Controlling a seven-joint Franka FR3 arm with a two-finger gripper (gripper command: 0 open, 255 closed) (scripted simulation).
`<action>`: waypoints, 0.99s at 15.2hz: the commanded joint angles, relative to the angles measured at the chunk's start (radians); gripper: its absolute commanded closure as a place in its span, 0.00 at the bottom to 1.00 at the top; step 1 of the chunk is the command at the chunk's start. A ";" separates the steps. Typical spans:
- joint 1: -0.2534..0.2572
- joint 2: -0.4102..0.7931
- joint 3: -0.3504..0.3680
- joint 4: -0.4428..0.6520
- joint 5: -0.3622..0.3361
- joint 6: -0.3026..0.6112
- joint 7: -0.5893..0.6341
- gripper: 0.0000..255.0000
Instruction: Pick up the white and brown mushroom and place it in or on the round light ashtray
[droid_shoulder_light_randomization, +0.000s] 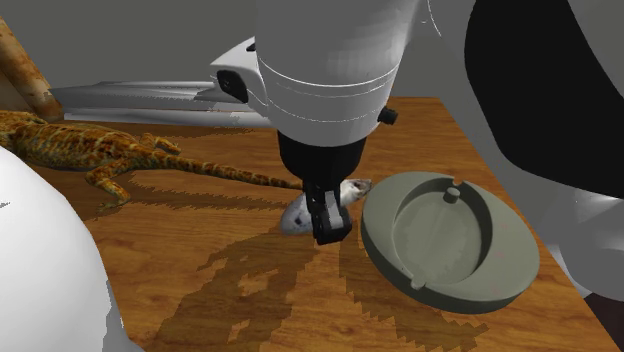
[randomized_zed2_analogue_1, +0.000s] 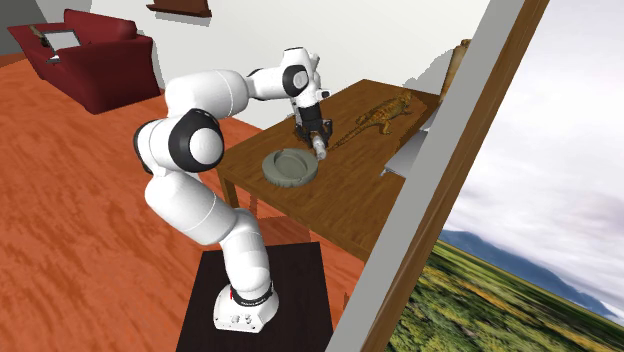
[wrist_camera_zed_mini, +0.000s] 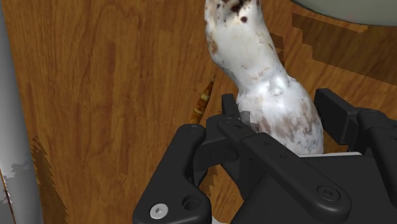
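Black gripper (droid_shoulder_light_randomization: 325, 222) stood low over a speckled white mushroom (droid_shoulder_light_randomization: 295, 217) lying on the wooden table (droid_shoulder_light_randomization: 200, 290) just beside the grey round ashtray (droid_shoulder_light_randomization: 383, 243), fingers seemingly pinching its thick end; grasping step, next likely lifting it over the ashtray

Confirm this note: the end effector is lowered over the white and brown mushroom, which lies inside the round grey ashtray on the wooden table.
Wrong in one respect. The mushroom lies on the bare wooden table beside the ashtray, not inside it, as the shoulder view shows. The rest stands: the end effector is lowered over the mushroom.
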 joint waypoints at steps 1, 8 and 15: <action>-0.002 0.001 -0.005 0.025 -0.002 -0.024 -0.006 1.00; -0.012 0.016 -0.012 0.130 -0.013 -0.114 -0.017 1.00; -0.025 0.043 -0.011 0.246 -0.028 -0.206 -0.023 1.00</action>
